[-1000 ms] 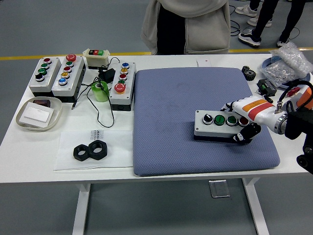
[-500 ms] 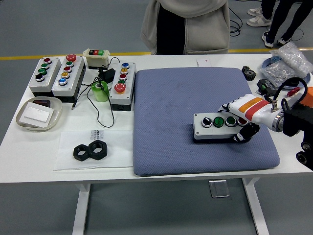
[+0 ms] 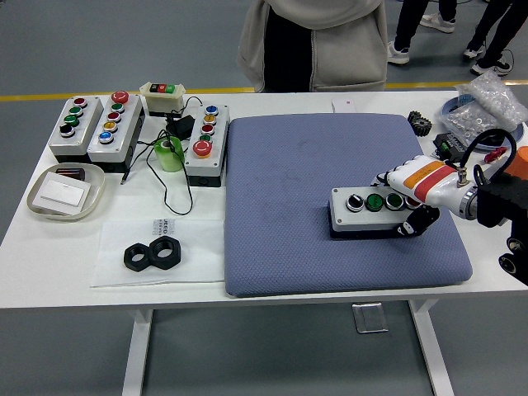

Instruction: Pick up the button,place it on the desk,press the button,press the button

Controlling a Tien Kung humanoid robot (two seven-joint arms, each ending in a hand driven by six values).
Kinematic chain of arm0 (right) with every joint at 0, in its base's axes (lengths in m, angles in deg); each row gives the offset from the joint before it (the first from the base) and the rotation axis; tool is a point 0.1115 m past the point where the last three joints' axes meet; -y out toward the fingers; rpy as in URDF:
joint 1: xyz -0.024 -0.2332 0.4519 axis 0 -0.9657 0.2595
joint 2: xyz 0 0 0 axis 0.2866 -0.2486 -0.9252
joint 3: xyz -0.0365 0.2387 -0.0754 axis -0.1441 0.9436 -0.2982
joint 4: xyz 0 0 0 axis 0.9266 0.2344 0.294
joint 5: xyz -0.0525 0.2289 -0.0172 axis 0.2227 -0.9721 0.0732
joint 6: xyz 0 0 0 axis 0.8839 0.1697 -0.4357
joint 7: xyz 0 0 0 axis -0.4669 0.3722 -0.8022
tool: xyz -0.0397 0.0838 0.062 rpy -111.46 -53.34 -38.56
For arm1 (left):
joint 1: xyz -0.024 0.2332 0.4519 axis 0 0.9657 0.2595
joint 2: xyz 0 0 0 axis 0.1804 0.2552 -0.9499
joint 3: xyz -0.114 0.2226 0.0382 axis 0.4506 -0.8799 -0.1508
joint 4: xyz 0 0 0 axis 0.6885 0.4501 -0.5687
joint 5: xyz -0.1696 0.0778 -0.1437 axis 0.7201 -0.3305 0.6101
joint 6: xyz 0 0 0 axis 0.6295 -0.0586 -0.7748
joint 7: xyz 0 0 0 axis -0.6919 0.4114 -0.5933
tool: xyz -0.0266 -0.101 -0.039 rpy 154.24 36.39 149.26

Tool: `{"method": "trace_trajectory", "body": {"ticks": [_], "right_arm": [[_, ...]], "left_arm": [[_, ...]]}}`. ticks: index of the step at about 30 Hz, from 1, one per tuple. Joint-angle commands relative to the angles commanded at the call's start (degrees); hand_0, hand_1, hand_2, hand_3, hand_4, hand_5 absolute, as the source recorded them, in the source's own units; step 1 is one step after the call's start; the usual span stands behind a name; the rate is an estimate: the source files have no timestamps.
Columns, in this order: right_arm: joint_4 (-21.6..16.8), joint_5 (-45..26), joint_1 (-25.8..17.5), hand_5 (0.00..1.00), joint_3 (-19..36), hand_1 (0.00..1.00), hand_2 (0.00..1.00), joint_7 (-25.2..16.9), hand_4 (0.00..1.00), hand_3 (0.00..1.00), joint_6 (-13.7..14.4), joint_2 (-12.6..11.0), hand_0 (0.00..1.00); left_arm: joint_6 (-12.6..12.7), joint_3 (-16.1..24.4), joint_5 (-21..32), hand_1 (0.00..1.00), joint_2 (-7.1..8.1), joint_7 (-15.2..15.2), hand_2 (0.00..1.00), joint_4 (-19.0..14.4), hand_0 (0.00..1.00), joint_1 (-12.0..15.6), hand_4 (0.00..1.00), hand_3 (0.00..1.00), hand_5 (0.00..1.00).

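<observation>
A grey button box [image 3: 369, 211] with a black knob, green buttons and a red button lies on the blue-grey pad [image 3: 289, 173], toward its right side. My right hand [image 3: 407, 202], white with an orange and red band, is closed around the box's right end, with white fingers over the far side and the black thumb on the near side. The box rests on the pad or just above it; I cannot tell which. My left arm does not show.
Several other button boxes [image 3: 115, 122] stand at the back left beside a green tape roll [image 3: 169, 153] and cables. A shallow tray [image 3: 64, 192] and two black nuts [image 3: 153, 254] lie at the front left. Bags and parts [image 3: 483, 111] sit at the back right. A person [image 3: 313, 41] stands at the far side.
My right hand has shifted the button box slightly, first a little toward the near side and left, then back to the right; it stays gripped at the right end.
</observation>
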Motion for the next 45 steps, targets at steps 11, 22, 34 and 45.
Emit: {"method": "trace_trajectory", "body": {"ticks": [11,22,34,45], "right_arm": [[0.45,-0.55,0.04,0.002,-0.11,0.736,0.808,-0.02,0.893,0.893,-1.0,0.11,0.773],[-0.97,-1.7,-1.41,0.002,1.59,0.832,0.929,0.17,0.904,0.967,-1.54,-0.26,0.898],[-6.51,-10.72,-4.74,0.088,8.05,0.927,0.998,1.6,0.95,0.998,-6.87,-2.2,0.997],[-14.78,-22.67,-9.55,0.227,20.4,0.605,0.666,4.16,0.787,0.993,3.95,-4.99,0.635]], "left_arm": [[0.0,0.1,-0.17,0.833,-0.08,0.05,0.892,-0.02,0.704,-0.13,0.642,0.829,0.998],[0.13,1.2,-1.9,0.833,-0.15,0.52,0.892,-0.02,0.704,0.53,0.643,0.829,0.998],[0.31,2.69,-4.14,0.833,-0.16,1.11,0.892,-0.02,0.709,1.4,0.641,0.829,0.998],[0.23,2.78,-4.39,0.832,-0.1,1.17,0.891,-0.01,0.709,1.75,0.641,0.828,0.998]]}}
